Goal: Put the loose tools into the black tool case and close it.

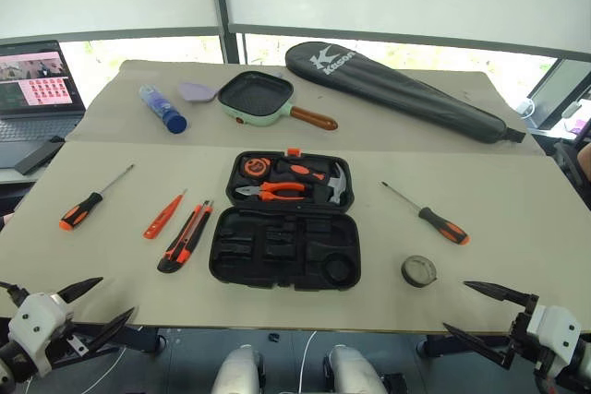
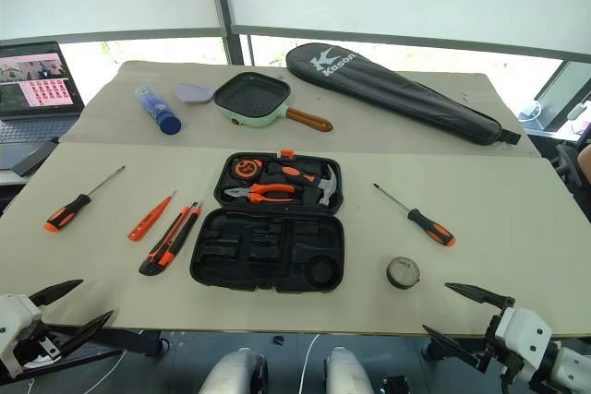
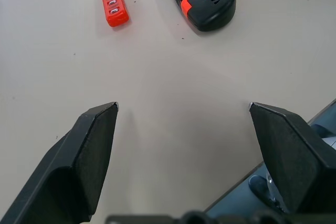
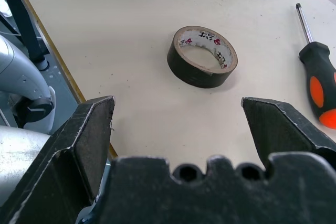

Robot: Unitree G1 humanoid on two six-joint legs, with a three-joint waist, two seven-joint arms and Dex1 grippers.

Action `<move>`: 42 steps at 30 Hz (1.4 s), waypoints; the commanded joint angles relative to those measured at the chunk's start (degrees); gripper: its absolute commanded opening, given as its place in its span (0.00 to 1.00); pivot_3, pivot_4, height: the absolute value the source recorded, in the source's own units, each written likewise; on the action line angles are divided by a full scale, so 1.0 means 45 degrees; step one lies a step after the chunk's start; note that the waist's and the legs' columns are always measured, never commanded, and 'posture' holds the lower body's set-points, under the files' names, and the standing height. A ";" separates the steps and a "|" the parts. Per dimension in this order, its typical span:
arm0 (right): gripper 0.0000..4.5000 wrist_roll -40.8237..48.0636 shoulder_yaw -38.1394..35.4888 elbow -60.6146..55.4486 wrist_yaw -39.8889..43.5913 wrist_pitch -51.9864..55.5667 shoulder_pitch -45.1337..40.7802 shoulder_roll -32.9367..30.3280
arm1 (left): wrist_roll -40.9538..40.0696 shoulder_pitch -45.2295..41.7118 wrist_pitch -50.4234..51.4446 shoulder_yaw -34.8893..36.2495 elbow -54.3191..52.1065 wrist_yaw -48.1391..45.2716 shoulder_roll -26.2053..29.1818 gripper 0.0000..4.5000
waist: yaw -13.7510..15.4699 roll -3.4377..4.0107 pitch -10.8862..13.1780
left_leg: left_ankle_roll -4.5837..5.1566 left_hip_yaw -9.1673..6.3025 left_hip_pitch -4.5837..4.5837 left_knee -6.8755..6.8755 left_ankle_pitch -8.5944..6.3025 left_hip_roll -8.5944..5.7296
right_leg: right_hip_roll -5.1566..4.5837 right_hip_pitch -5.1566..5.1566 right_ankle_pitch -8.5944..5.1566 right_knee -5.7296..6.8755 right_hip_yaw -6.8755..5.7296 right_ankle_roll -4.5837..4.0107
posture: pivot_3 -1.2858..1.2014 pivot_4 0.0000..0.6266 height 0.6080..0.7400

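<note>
Beige table (image 1: 517, 228): pale covering across the whole top, tools laid out on it.
Left tool (image 1: 95, 309): at the near left edge, black fingers spread wide, grasping nothing, bare table between them.
Right tool (image 1: 480, 311): at the near right edge, fingers likewise spread apart and empty, aimed toward the tape roll.
Tape roll (image 4: 202, 56): small and dark, lying flat near the right tool, just right of the case's near corner.
Case (image 1: 284, 246): black, lying open at the table's middle; the near half shows empty shaped slots.
Far half of case: holds a tape measure (image 1: 253, 168), pliers (image 1: 272, 191) and a hammer (image 1: 334, 184); small orange latch (image 1: 294, 151) on the far rim.
Knife (image 1: 186, 237): orange and black, lying just left of the case, apart from it.
Tester (image 1: 164, 216): slim, orange, just left of the knife.
Left screwdriver (image 1: 91, 200): black-and-orange handle, well left of the tester, tip pointing away.
Right screwdriver (image 1: 428, 214): same kind, right of the case, beyond the tape roll.
Far side: blue bottle (image 1: 162, 109), green pan (image 1: 257, 98), long black bag (image 1: 397, 89).
Far left: open laptop (image 1: 37, 89).
</note>
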 commanded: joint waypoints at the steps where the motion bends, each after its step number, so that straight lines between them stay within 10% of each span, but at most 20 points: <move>1: 1.00 0.0315 -0.0057 -0.0326 0.0009 0.0151 -0.0125 -0.0143 | -0.0292 -0.0179 0.0494 0.0417 -0.0468 0.0401 0.0089 0.95 | 0.0001 -0.0001 0.0000 | 0.0000 0.0000 0.0000 0.0000 0.0000 0.0000 | 0.0000 0.0000 -0.0001 0.0000 0.0000 -0.0001 | 0.52 0.24 1.00; 18: 1.00 0.3195 0.2807 -0.6796 -0.2638 0.3680 -0.2856 0.2925 | -0.3631 -0.0147 0.7541 0.4822 -0.1761 0.6321 -0.2290 0.95 | -0.0004 -0.0060 0.0000 | -0.0008 -0.0088 -0.0004 0.0002 -0.0005 0.0002 | -0.0001 -0.0017 0.0033 0.0038 -0.0006 0.0063 | 0.52 0.24 1.00; 23: 1.00 0.2418 0.3545 -0.6731 -0.2523 0.3229 -0.2810 0.3411 | -0.4416 -0.1809 0.9209 0.4905 -0.1211 0.7031 -0.1029 0.95 | 0.0243 -0.0174 -0.0056 | -0.0014 -0.0091 0.0008 0.0010 -0.0005 0.0001 | -0.0006 -0.0053 0.0030 0.0036 -0.0049 0.0052 | 0.52 0.24 1.00; 32: 1.00 0.2073 0.3838 -0.6688 -0.2775 0.3507 -0.3458 0.3402 | -0.2370 -0.9107 1.1214 0.0294 0.4924 0.5778 0.3913 0.95 | 0.0183 -0.0210 -0.0043 | -0.0052 -0.0040 0.0015 0.0013 0.0051 -0.0014 | -0.0002 -0.0034 0.0066 0.0053 -0.0118 0.0021 | 0.52 0.24 1.00; 42: 1.00 0.1596 0.3384 -0.6794 -0.3232 0.3067 -0.2847 0.3352 | 0.1801 -1.5992 0.8661 -0.4776 1.2932 0.2817 0.3727 0.95 | -0.0018 -0.0258 -0.0059 | -0.0084 -0.0037 -0.0111 0.0006 0.0031 0.0001 | 0.0055 -0.0100 0.0064 0.0071 -0.0126 0.0021 | 0.52 0.24 1.00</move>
